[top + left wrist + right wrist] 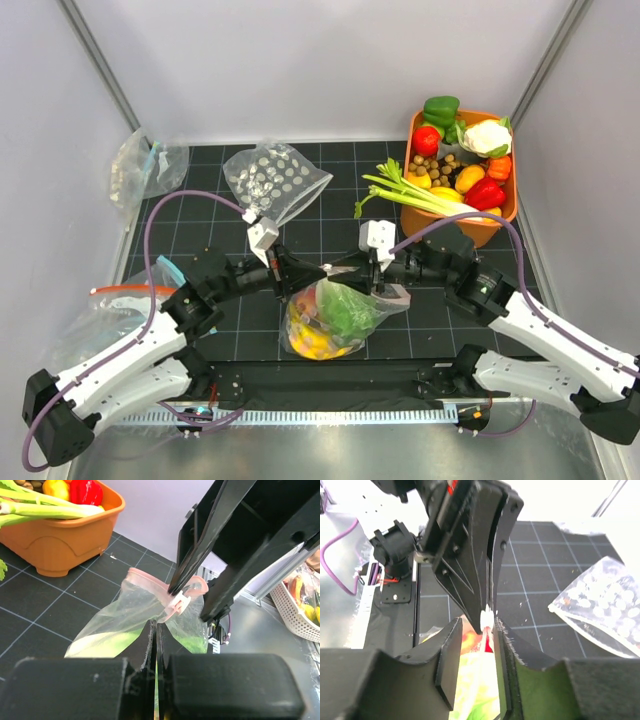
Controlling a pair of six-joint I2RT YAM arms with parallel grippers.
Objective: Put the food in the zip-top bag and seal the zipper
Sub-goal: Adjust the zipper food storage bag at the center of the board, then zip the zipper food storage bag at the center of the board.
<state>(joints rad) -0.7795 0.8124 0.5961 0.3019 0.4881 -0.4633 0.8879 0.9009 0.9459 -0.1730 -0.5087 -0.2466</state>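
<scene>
Left hand [156, 628] pinching bag [127, 615], right hand [478, 629] alongside

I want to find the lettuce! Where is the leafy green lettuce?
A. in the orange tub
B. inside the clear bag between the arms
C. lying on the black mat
B: the lettuce shows green through the clear bag, above the bananas, with the left gripper pinching the bag's top.

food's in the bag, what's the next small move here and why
Probably close the right gripper onto the pink zipper. The food is already in the zip-top bag. The left gripper is shut on its top edge, and the right fingers straddle the strip with a gap, while the strip beside them looks bowed open.
</scene>
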